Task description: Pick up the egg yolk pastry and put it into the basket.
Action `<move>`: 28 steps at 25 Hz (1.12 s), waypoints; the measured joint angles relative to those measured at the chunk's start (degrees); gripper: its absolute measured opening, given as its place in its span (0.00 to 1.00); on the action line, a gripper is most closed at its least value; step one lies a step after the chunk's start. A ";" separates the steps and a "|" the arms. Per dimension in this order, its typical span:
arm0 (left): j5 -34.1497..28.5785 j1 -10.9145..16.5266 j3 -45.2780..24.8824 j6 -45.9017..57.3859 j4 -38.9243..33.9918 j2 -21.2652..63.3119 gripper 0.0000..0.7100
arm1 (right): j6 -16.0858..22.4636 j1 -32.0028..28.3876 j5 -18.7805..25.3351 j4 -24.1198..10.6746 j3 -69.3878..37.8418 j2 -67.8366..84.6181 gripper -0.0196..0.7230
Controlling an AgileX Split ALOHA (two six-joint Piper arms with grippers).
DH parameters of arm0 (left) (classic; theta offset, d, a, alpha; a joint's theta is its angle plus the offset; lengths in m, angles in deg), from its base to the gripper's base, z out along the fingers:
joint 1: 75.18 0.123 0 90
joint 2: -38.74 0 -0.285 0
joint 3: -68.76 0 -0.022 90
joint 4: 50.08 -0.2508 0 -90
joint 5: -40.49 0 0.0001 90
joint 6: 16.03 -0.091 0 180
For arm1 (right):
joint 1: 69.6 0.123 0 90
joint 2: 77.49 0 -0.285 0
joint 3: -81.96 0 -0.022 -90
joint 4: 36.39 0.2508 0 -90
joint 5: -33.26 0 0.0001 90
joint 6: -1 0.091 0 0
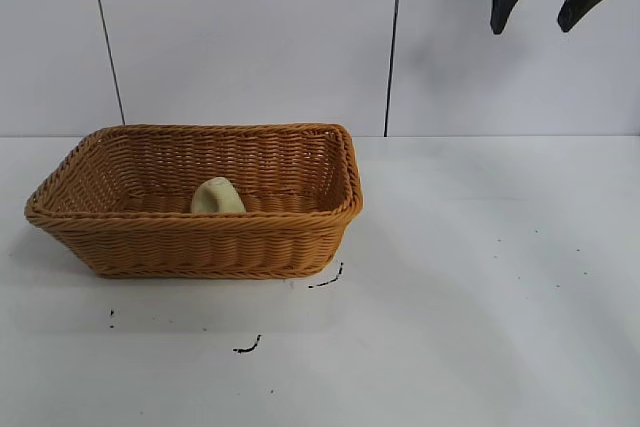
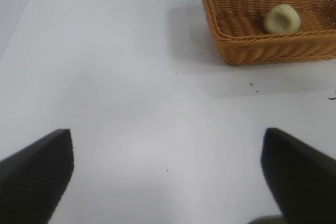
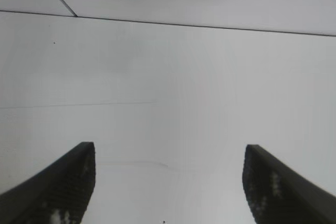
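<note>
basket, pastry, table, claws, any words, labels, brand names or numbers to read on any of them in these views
None: no readable text in any view.
The basket is plain wicker.
The egg yolk pastry lying in it is unmarked.
The table has only small black scuffs, not letters.
The open left claw and open right claw show no label.

Exterior camera: level, near, facing the back wall across the table (image 1: 480, 277). Left wrist camera: raised, looking down the table toward the basket (image 2: 247, 51), which the exterior view shares (image 1: 200, 247). Right wrist camera: high, facing table and wall only.
</note>
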 joint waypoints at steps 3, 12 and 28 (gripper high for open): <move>0.00 0.00 0.00 0.00 0.00 0.00 0.98 | 0.00 0.00 0.06 0.00 -8.42 7.92 0.78; 0.00 0.00 0.00 0.00 0.00 0.00 0.98 | 0.79 0.00 0.12 1.25 -32.12 30.35 0.78; 0.00 0.00 0.00 0.00 0.00 0.00 0.98 | -0.31 0.00 -6.05 4.59 -79.65 81.72 0.78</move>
